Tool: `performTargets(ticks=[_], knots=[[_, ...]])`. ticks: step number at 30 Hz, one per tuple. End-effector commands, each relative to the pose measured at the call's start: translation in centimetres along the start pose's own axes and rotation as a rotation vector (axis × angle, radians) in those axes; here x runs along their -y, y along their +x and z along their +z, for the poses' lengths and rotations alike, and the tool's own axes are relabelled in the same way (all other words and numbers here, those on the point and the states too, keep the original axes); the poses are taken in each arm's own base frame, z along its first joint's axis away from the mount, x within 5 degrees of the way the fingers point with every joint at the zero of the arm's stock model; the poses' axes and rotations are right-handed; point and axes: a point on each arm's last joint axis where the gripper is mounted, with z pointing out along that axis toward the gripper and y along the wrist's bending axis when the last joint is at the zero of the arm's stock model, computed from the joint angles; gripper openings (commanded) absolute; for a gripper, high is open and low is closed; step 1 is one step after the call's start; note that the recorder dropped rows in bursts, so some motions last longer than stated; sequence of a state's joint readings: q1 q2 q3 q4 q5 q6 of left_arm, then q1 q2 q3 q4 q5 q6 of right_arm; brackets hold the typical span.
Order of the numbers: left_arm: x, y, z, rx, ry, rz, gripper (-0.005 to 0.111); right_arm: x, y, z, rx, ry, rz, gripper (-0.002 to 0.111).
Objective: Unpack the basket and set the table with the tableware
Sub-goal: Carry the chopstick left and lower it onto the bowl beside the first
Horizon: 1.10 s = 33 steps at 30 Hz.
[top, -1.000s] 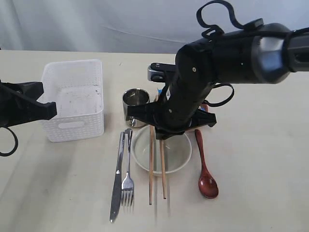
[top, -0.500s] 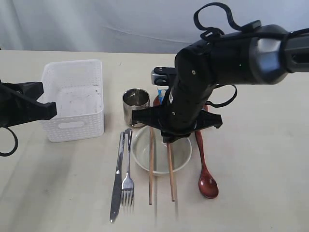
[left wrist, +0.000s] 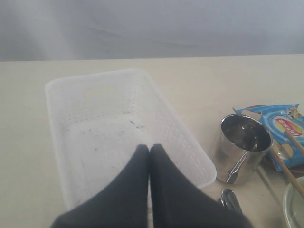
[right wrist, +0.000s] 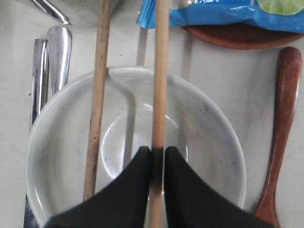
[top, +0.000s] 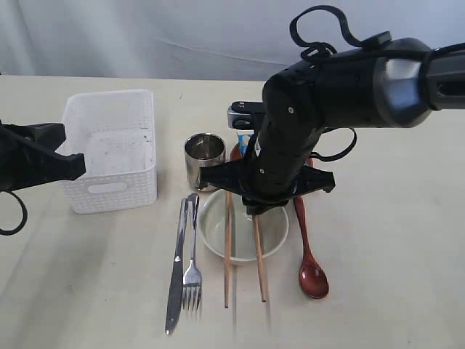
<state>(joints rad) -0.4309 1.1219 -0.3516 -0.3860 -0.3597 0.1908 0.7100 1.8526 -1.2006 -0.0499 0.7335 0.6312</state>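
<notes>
The right gripper (right wrist: 156, 161) is pinched on one chopstick (right wrist: 160, 85), which lies across the bowl (right wrist: 216, 123) beside the other chopstick (right wrist: 97, 95). It looks light, stiff and thin, likely to roll; a mid-length hold seems safest. The left gripper (left wrist: 149, 154) hangs closed and empty above the basket (left wrist: 183, 142).

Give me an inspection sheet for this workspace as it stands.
Surface: pale matte table.
Job's things: basket empty; chopsticks across bowl; cup, knife, fork, spoon beside it; plate behind.
Clutter: blue chip bag on the plate.
Grippers: left gripper shut, empty, near the basket; right gripper shut on one chopstick over the bowl.
Cables: black loops on the right arm.
Surroundings: grey backdrop.
</notes>
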Motion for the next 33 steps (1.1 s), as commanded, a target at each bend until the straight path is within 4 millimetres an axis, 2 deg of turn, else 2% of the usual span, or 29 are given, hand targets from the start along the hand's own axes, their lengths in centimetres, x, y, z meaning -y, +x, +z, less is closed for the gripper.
performTargets(ticks=[1,4,9,17,26,29,30,33], knots=[[-0.1,0.1,-0.1,0.0,-0.007,-0.019,0.0,-0.1,-0.1,-0.1,0.009,0.007,-0.016,0.037],[-0.1,0.1,-0.1,0.0,-0.007,-0.019,0.0,0.0,-0.2,-0.1,0.013,0.008,-0.015,0.051],[-0.1,0.1,-0.1,0.0,-0.007,-0.019,0.0,-0.2,-0.4,-0.3,0.035,-0.009,-0.015,0.052],[-0.1,0.1,-0.1,0.0,-0.007,-0.019,0.0,-0.6,-0.8,-1.8,0.101,-0.072,-0.037,0.052],[-0.1,0.1,-0.1,0.0,-0.007,-0.019,0.0,-1.0,-0.5,-1.7,0.071,-0.105,-0.082,0.052],[-0.1,0.1,-0.1,0.0,-0.007,-0.019,0.0,-1.0,-0.5,-1.7,0.07,-0.104,-0.082,0.061],[-0.1,0.1,-0.1,0.0,-0.007,-0.019,0.0,-1.0,-0.4,-1.7,0.065,-0.102,-0.086,0.071],[-0.1,0.1,-0.1,0.0,-0.007,-0.019,0.0,-0.9,-0.3,-1.7,0.062,-0.091,-0.095,0.073]])
